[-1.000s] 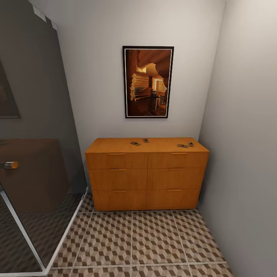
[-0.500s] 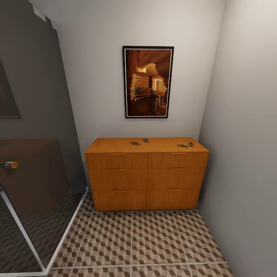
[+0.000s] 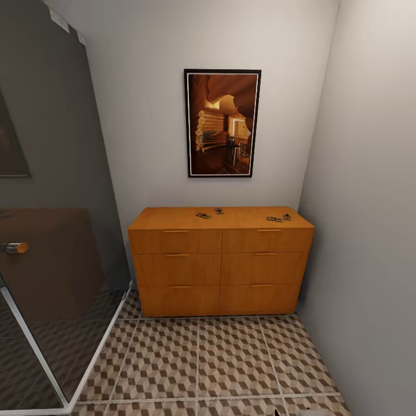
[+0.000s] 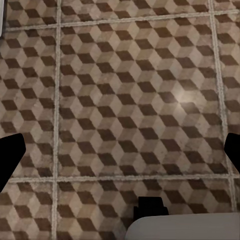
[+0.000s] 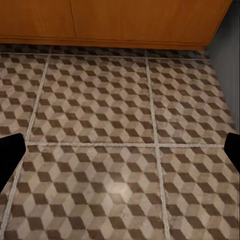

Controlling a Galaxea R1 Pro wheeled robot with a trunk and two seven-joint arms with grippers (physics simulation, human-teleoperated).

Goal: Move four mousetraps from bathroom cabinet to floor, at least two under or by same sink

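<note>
Fingers of left gripper (image 4: 120, 150) and right gripper (image 5: 120, 150) spread apart, empty, over bathroom floor (image 3: 231, 358). Four mousetraps (image 3: 203, 215) (image 3: 219, 211) (image 3: 273, 219) (image 3: 286, 217) lie on cabinet (image 3: 219, 263) top; drawers closed, contents hidden.

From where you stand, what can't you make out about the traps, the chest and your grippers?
- Mousetraps on the cabinet top, head view: too small to tell whether they are set.
- Drawer contents: hidden behind closed fronts.
- Shower interior, head view: dimmed by the dark glass panel.
- Left gripper and right gripper, wrist views: fingers cut off by the picture edges, above the bathroom floor.
</note>
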